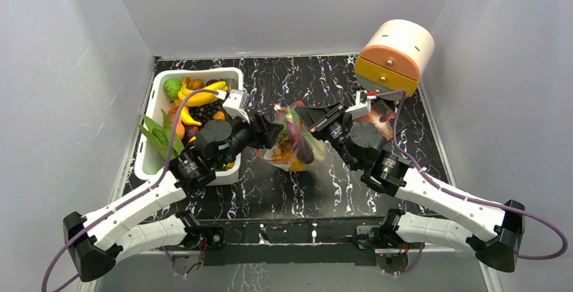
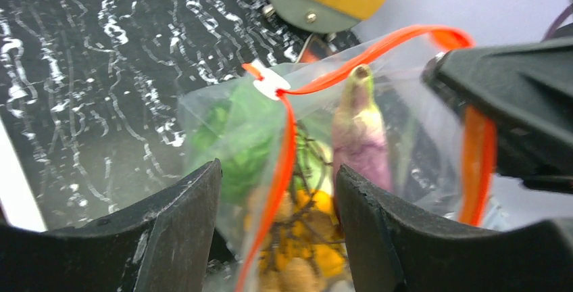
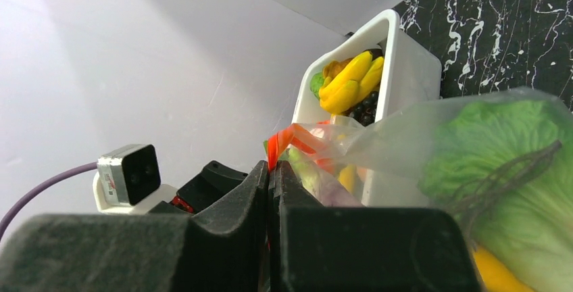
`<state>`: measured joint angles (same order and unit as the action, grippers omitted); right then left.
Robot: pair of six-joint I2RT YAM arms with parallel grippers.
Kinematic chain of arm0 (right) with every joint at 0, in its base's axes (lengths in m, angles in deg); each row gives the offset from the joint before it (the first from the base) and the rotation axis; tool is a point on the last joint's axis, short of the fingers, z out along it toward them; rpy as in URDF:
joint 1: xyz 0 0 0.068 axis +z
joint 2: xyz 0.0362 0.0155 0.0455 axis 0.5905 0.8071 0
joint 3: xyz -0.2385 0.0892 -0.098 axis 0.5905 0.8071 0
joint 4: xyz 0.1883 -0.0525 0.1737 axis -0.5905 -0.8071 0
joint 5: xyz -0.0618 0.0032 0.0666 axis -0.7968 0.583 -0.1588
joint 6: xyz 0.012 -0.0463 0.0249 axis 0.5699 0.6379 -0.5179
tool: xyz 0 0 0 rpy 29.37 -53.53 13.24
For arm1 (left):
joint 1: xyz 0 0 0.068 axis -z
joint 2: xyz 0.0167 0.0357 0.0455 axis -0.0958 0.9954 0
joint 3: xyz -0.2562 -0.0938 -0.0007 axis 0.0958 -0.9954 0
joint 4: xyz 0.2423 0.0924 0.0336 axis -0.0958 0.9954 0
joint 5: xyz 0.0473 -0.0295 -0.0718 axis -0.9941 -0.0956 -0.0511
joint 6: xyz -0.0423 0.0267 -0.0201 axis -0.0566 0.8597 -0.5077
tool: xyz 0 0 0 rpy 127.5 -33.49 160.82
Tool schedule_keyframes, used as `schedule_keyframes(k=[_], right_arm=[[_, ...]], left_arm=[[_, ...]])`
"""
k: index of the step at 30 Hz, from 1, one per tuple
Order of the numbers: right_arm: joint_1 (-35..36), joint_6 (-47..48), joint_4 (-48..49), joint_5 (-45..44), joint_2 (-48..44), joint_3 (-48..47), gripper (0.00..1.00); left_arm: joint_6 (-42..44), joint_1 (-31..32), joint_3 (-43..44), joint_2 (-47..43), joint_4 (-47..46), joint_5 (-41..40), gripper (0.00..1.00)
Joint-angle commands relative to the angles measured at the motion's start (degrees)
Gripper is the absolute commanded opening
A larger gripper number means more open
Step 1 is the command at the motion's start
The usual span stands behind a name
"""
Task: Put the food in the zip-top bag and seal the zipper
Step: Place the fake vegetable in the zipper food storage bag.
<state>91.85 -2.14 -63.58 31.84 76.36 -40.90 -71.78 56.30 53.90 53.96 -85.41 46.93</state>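
A black, white-veined table [image 1: 338,190] fills the floor of the grey-walled booth. Along its left edge stands a white tub [image 1: 196,71], heaped with toy food: yellow bananas [image 1: 203,96] on top, a green round fruit [image 1: 173,88] in the far corner, dark berries beneath, and long green leaves [image 1: 159,136] hanging over the left wall. At the far right corner sits a peach and yellow drum [image 1: 395,50], tilted against the wall.

Both arms reach in toward the middle of the table, where the zip-top bag [image 1: 292,144] stands between them, just right of the tub. The left tool [image 1: 273,133] meets it from the tub's side; in its wrist view the two fingers [image 2: 176,231] stand apart, with the bag's bulging side between them. The right tool [image 3: 271,170] comes from the other side, its fingers pressed together on the bag's top edge, pinching the zipper [image 3: 280,143].

Inside the clear plastic I can make out lettuce [image 3: 500,170], a purple piece [image 2: 358,136] with a pale green tip pointing up, and yellow pieces [image 2: 317,238] low down.

The red-orange zipper arcs over the top and runs down the side facing the left wrist camera. A small white slider tab [image 2: 270,84] sits on it at the bag's upper corner.
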Motion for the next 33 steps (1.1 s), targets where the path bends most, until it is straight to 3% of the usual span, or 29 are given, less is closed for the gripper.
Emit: schedule_keyframes(k=[1,4,7,9,11,13,17,21,25,31,32,33], right_arm=[[0.2,0.5,5.0,-0.9,-1.7,-0.2,0.0],[0.2,-0.2,5.3,0.8,-1.1,-0.4,0.0],[0.2,-0.4,4.7,1.5,-0.9,-0.3,0.0],[0.2,-0.2,4.6,1.6,-1.0,0.4,0.0],[0.2,2.3,3.6,1.7,-1.1,1.5,0.0],[0.2,6.3,1.0,2.0,-0.5,2.5,0.0],[0.2,9.7,-8.8,-1.7,-0.9,3.0,0.0],[0.2,11.4,-10.5,-6.1,-6.1,3.8,0.0],[0.2,13.2,-14.8,-5.7,-6.9,-1.7,0.0],[0.2,14.2,-19.8,-5.2,-4.6,-6.8,0.0],[0.2,14.2,-19.8,-5.2,-4.4,-6.7,0.0],[0.2,14.1,-19.8,-5.4,-4.2,-6.4,0.0]], left_arm=[[9.2,0.2,1.2,1.4,7.7,-3.1,0.62],[12.9,0.3,2.1,5.0,7.3,-1.0,0.62],[13.4,0.2,2.5,6.6,6.1,0.4,0.56],[13.4,0.2,3.0,6.0,6.1,0.1,0.42],[12.5,0.2,4.0,4.8,5.9,0.2,0.14],[10.7,0.2,5.2,3.4,5.8,0.5,0.02],[7.9,0.2,9.1,4.1,7.3,3.7,0.0],[4.6,0.3,12.3,7.0,9.3,6.6,0.0],[3.7,0.2,13.3,9.4,9.4,8.7,0.03],[4.1,0.3,14.1,12.0,11.7,8.9,0.21],[4.1,0.2,13.8,12.2,11.7,8.7,0.21],[4.2,0.2,13.2,12.3,11.4,8.7,0.13]])
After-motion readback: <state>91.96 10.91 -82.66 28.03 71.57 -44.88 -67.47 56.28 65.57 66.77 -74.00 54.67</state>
